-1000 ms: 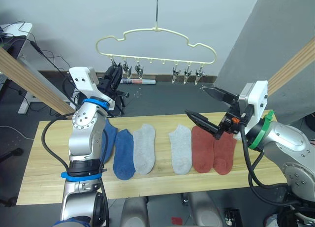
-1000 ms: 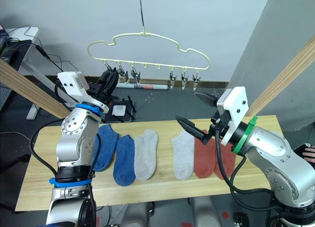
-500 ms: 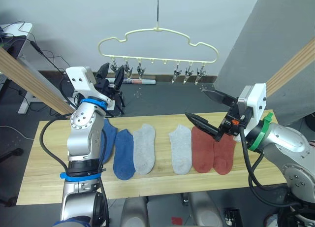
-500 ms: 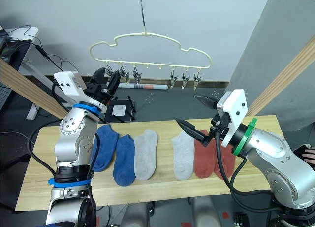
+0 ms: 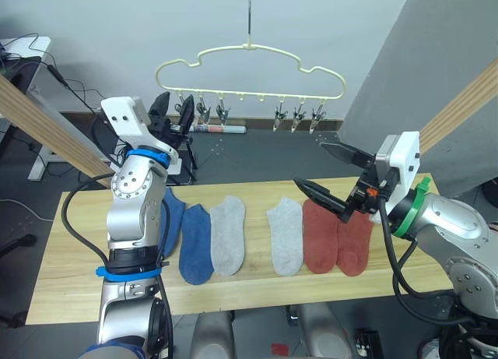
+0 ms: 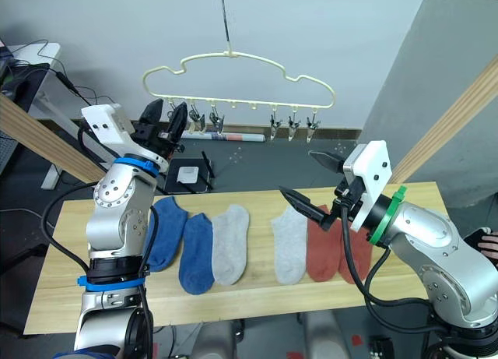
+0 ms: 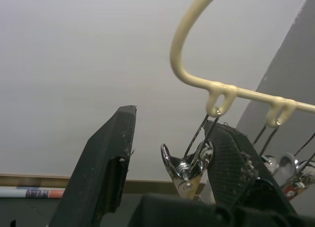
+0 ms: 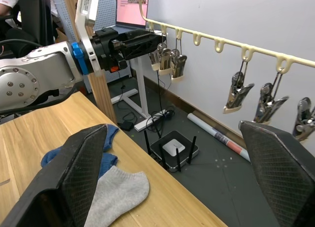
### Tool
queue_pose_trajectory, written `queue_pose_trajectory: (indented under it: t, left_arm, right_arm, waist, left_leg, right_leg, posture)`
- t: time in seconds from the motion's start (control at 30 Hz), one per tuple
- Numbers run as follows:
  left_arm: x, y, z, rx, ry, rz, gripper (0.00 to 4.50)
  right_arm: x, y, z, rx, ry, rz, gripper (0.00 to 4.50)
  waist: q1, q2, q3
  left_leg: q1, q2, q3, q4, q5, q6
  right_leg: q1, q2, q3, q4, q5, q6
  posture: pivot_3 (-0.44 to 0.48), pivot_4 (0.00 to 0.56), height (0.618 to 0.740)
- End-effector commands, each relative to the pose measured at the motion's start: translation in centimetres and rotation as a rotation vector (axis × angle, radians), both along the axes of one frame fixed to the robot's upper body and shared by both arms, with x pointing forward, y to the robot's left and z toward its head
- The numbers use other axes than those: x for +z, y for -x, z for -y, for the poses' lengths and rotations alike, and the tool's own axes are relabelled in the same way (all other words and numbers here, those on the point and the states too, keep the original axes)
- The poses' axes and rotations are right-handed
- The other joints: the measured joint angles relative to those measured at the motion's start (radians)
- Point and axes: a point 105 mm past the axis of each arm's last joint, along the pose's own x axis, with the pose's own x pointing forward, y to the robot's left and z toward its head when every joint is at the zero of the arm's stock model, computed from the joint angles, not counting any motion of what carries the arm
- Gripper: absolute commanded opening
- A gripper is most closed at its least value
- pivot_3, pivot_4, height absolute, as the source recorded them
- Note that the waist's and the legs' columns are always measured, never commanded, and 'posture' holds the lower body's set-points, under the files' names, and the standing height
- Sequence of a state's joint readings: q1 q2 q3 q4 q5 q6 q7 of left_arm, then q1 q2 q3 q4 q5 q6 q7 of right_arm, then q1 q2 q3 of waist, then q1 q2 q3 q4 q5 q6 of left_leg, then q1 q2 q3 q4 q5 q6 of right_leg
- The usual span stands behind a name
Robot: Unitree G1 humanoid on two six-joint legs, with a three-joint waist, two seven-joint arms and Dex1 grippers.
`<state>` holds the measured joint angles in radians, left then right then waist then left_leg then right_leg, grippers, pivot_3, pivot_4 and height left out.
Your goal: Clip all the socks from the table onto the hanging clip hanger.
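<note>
Left eye view first: nearest the robot lies the table (image 5: 47, 281), with six socks side by side across its middle, each with its long axis running near to far. From left to right they are a blue sock (image 5: 173, 219) partly hidden by the left arm, a second blue sock (image 5: 196, 244), a grey sock (image 5: 227, 234), a second grey sock (image 5: 285, 236), a red sock (image 5: 320, 237) and a second red sock (image 5: 355, 245). None is clipped yet.

The right gripper (image 5: 333, 175) hovers above the red pair at the right, forearm reaching in toward the middle, fingers spread wide and empty; it is the arm nearer the socks.

Farther back and a little lower, the left gripper (image 5: 172, 111) is raised on an upright forearm to the left end of the clip hanger (image 5: 249, 49), which hangs by its hook beyond the table's far edge. Its fingers are parted and hold nothing. In the left wrist view the leftmost clip (image 7: 189, 167) hangs between the two fingers, just beside the right-hand one, so a squeeze would likely press it open.
</note>
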<state>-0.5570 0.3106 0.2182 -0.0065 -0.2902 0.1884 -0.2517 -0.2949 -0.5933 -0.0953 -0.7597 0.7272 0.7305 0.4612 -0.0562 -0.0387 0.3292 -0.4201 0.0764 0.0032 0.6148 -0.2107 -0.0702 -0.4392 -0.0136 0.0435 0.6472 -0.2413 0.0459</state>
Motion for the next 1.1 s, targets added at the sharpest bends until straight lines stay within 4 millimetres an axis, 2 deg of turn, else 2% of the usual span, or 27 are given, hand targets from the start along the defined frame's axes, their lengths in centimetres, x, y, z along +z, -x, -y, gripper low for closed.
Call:
queue_pose_trajectory:
  t: [0.03,0.77,0.87,0.97,1.1]
  left_arm:
    - [1.3,0.5,0.6,-0.024,-0.005,0.05,2.48]
    - [0.1,0.2,0.9,-0.032,-0.003,0.012,2.48]
    - [0.4,0.2,0.9,-0.033,0.002,0.024,1.92]
    - [0.6,0.2,1.0,-0.036,0.0,0.031,1.05]
    - [0.7,0.3,0.9,-0.032,-0.001,0.037,0.69]
  right_arm:
    - [0.8,0.5,-0.2,0.021,-0.001,0.035,4.5]
    - [0.7,0.4,-0.2,0.018,-0.005,0.035,4.5]
    - [0.7,0.4,-0.2,0.016,-0.006,0.035,4.5]
    - [0.7,0.5,-0.2,0.016,-0.005,0.034,4.5]
    - [0.7,0.5,-0.2,0.016,-0.005,0.034,4.5]
  waist:
    - [0.0,0.0,0.0]
    - [0.0,0.0,0.0]
    - [0.0,0.0,0.0]
    - [0.0,0.0,0.0]
    - [0.0,0.0,0.0]
  left_leg:
    - [0.0,0.0,0.0,0.0,0.0,0.0]
    - [0.0,0.0,0.0,0.0,0.0,0.0]
    - [0.0,0.0,0.0,0.0,0.0,0.0]
    - [0.0,0.0,0.0,0.0,0.0,0.0]
    - [0.0,0.0,0.0,0.0,0.0,0.0]
  right_leg:
    - [0.0,0.0,0.0,0.0,0.0,0.0]
    - [0.0,0.0,0.0,0.0,0.0,0.0]
    - [0.0,0.0,0.0,0.0,0.0,0.0]
    - [0.0,0.0,0.0,0.0,0.0,0.0]
    - [0.0,0.0,0.0,0.0,0.0,0.0]
  posture:
    - [-0.125,0.359,0.74]
    - [-0.125,0.356,0.74]
    - [-0.125,0.356,0.74]
    - [-0.128,0.356,0.74]
    - [-0.128,0.356,0.74]
